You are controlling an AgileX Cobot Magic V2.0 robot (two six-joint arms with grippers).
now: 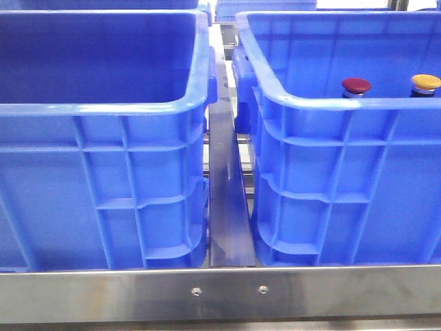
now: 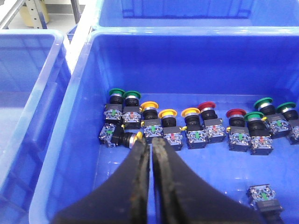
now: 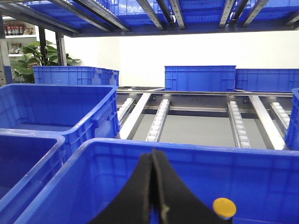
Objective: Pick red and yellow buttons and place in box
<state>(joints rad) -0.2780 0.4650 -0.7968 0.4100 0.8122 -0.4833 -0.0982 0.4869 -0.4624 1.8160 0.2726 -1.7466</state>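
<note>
Hovering over a blue crate (image 2: 79, 154), our left claw (image 2: 152, 154) is closed on nothing, above a row of buttons: yellow caps (image 2: 167, 114) and red caps (image 2: 236, 113) among green ones. Our right claw (image 3: 153, 186) is likewise closed and empty, near a yellow cap (image 3: 224, 207). Front view: second crate (image 1: 103, 103) alongside.

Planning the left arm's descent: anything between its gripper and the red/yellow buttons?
Nothing visible: the left gripper, shut, hangs above the row with clear air below. The yellow buttons and red buttons stand packed against neighbours, leaving little room to grip.
</note>
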